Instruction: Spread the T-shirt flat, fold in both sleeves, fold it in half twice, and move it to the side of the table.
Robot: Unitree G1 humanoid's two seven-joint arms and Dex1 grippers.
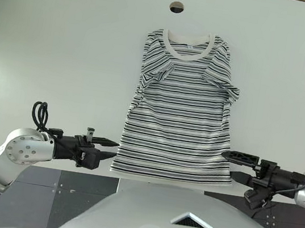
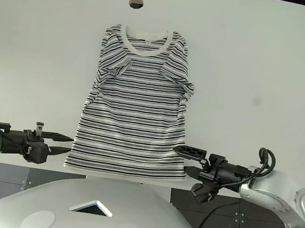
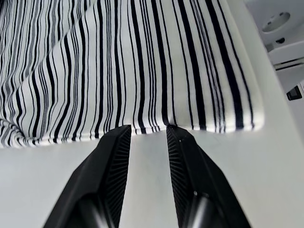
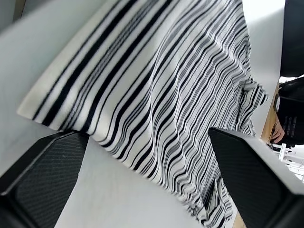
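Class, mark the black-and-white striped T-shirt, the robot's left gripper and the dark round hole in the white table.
Black-and-white striped T-shirt [image 1: 179,124]: left eye view, middle of its front.
Left gripper [image 1: 116,149]: left eye view, between its fingertips.
Dark round hole [image 1: 176,7]: left eye view, its centre.

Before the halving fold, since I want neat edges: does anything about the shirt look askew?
Yes. On the T-shirt, the right-hand sleeve is folded unevenly and pokes past the side edge; the left-hand sleeve is bunched and wrinkled.
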